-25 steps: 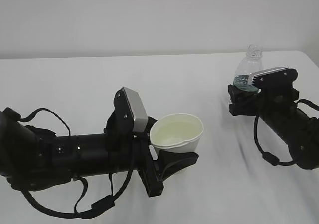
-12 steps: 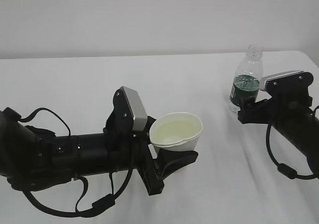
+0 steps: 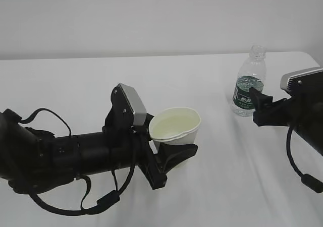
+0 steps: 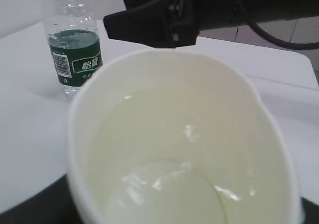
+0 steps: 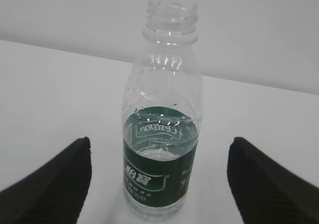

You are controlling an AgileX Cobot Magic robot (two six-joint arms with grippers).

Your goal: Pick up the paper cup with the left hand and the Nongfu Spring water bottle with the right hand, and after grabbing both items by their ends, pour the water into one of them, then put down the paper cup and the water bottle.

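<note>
The white paper cup (image 3: 175, 127) sits in my left gripper (image 3: 174, 145), whose jaws are shut on its lower part just above the table. Clear water (image 4: 169, 194) lies in its cream bottom. In the left wrist view the paper cup (image 4: 184, 134) fills the frame and hides my own fingers. The water bottle (image 3: 249, 86) stands upright and capless on the table at the right, with a little water behind its green label (image 5: 160, 157). My right gripper (image 3: 258, 108) is open just right of it. Its black fingers (image 5: 50, 184) stand wide apart, clear of the bottle (image 5: 162, 84).
The white table (image 3: 75, 80) runs back to a plain pale wall. The right arm (image 4: 164, 15) crosses the top of the left wrist view, just right of the bottle (image 4: 75, 55). The table's right edge lies close beyond the right arm.
My right gripper has drawn back to the right, from around the bottle to clear of it; the bottle stays standing. The left arm and cup have shifted slightly left.
</note>
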